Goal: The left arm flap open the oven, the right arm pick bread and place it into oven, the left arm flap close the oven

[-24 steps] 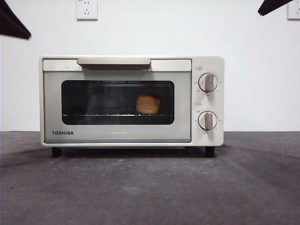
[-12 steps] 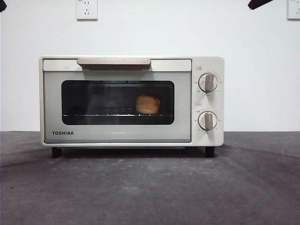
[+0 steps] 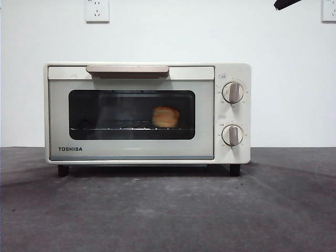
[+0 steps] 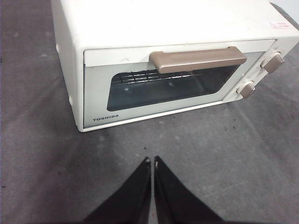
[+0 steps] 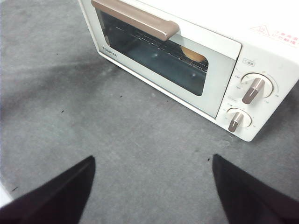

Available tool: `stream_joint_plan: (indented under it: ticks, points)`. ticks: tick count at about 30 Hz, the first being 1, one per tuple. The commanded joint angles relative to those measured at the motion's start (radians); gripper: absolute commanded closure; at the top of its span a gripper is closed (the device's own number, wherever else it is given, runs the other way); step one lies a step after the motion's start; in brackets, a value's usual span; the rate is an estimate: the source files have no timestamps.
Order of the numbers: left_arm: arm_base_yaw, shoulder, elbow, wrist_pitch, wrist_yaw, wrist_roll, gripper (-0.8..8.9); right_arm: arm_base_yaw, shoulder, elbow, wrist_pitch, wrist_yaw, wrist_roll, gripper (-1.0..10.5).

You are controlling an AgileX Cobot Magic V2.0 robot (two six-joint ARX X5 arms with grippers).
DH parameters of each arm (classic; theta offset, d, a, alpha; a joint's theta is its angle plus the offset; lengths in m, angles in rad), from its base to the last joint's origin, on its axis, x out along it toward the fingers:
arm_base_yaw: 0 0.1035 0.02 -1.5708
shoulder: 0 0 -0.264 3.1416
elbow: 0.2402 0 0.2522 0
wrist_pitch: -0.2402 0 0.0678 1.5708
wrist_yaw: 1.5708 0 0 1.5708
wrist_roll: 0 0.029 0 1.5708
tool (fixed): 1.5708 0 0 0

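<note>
Straight ahead in the front view, the oven [image 3: 147,113] stands on the dark grey counter [image 3: 168,210] with its door shut and the beige handle [image 3: 127,70] across the top of the door. Through the dark glass the bread [image 3: 166,116] rests on the wire rack [image 3: 131,127], toward the side of the two knobs [image 3: 232,92]. A black arm tip [image 3: 286,4] pokes in at the top corner on the knob side; which arm it belongs to cannot be told from this view.

From the left wrist view, the left claw [image 4: 152,161] hangs above bare counter in front of the oven [image 4: 168,56], well apart from it, its two jaws pressed together and holding nothing.

From the right wrist view, the right claw [image 5: 154,161] has its jaws spread wide and empty over the counter, apart from the oven [image 5: 219,60]. A sliver of bread [image 5: 194,56] shows behind the glass, near the knobs [image 5: 254,88].
</note>
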Motion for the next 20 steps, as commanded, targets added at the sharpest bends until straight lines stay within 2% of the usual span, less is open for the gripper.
stream_joint_plan:
  ticks: [1, 3, 20]
  points:
    - [-0.003, 0.005, 0.024, 0.007, -0.003, 0.008, 7.97, 0.009, 0.010, 0.007, 0.012, -0.002, 0.013, 8.4]
    - [-0.003, 0.005, 0.024, 0.007, -0.003, 0.008, 7.95, 0.009, 0.010, 0.007, 0.016, 0.005, 0.013, 9.4]
    - [-0.003, 0.005, 0.024, 0.007, -0.003, 0.005, 7.94, 0.009, 0.008, 0.007, 0.050, 0.005, 0.017, 9.4]
